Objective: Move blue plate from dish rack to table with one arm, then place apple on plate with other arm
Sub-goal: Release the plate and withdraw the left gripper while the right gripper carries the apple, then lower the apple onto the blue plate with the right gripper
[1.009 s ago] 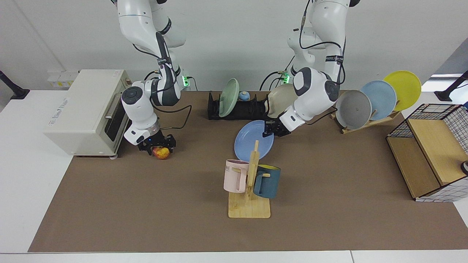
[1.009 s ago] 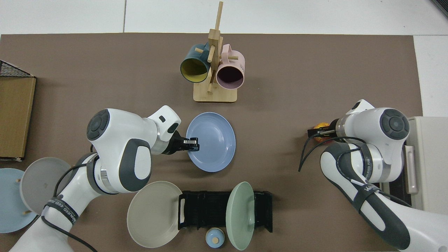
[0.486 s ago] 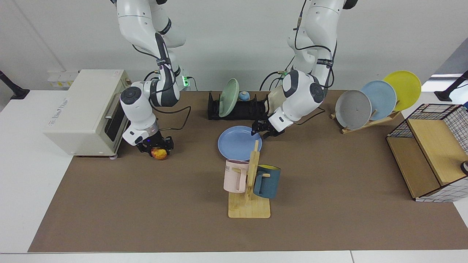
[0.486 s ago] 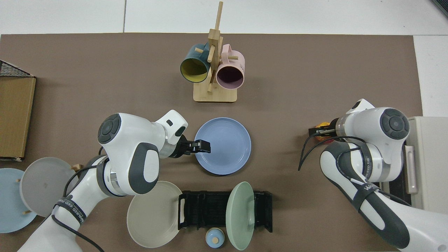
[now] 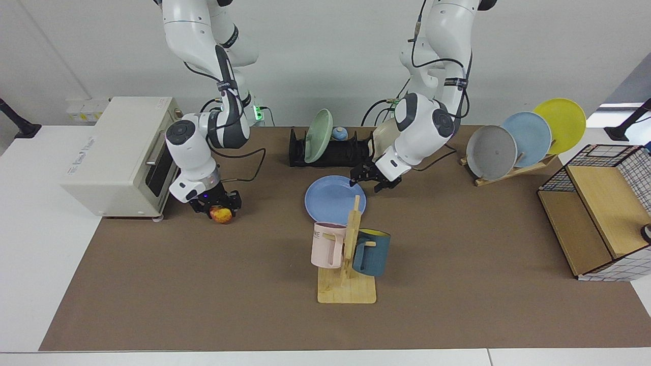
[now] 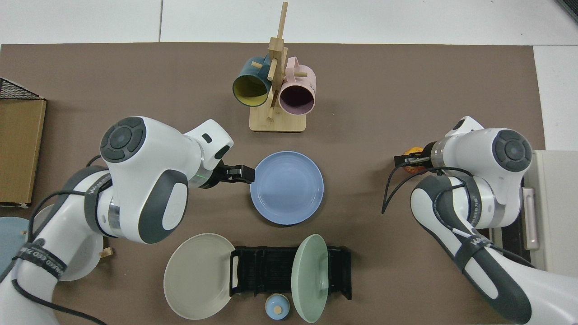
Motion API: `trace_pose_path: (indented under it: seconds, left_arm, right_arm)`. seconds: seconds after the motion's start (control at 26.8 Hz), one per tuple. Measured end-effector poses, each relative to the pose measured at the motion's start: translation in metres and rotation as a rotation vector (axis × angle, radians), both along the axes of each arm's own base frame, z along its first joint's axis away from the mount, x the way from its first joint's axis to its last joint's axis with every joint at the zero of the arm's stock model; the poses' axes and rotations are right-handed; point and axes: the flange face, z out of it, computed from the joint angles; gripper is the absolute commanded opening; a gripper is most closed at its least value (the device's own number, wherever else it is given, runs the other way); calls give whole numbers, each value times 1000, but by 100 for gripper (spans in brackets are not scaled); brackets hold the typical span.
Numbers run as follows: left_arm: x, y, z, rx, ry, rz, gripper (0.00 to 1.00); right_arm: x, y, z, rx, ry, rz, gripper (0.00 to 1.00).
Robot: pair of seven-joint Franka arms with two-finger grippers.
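The blue plate (image 5: 331, 201) (image 6: 286, 187) lies flat on the table (image 5: 203, 295), in front of the black dish rack (image 5: 330, 152) (image 6: 271, 271). My left gripper (image 5: 366, 184) (image 6: 246, 174) hovers just off the plate's rim, on the side nearest the left arm. It is open and holds nothing. The apple (image 5: 222, 215) (image 6: 414, 151) sits beside the toaster oven. My right gripper (image 5: 218, 206) (image 6: 406, 160) comes down over it with a finger on each side, shut on it. The hand hides much of the apple in the top view.
A green plate (image 5: 318, 134) stands in the dish rack and a beige plate (image 5: 382, 134) leans at its end. A wooden mug stand (image 5: 348, 254) with two mugs is just in front of the blue plate. Toaster oven (image 5: 119, 152), slanted plate rack (image 5: 524, 137), wire basket (image 5: 595, 213).
The left arm lowered the tilted blue plate flat onto the table, let go and drew back off the rim. The right gripper closed on the apple.
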Motion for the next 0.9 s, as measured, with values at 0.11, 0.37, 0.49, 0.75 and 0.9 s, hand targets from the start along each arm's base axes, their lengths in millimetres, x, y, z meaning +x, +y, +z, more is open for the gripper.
trace_pose_path:
  seconds: [0.11, 0.37, 0.49, 0.75, 0.9]
  left_arm:
    - [7, 12, 38, 72, -46, -16, 100]
    - [10, 53, 127, 141, -54, 5, 100]
    - [12, 67, 149, 144, -58, 25, 100]
    - [9, 82, 176, 159, -82, 46, 100]
    - [-2, 82, 188, 189, -90, 37, 100]
  right_arm:
    - [3, 34, 22, 9, 28, 6, 0]
    - [-13, 148, 53, 40, 20, -13, 0]
    - [-23, 177, 55, 48, 20, 7, 0]
    - [-65, 260, 57, 66, 34, 3, 0]
    - [-93, 308, 46, 78, 33, 5, 0]
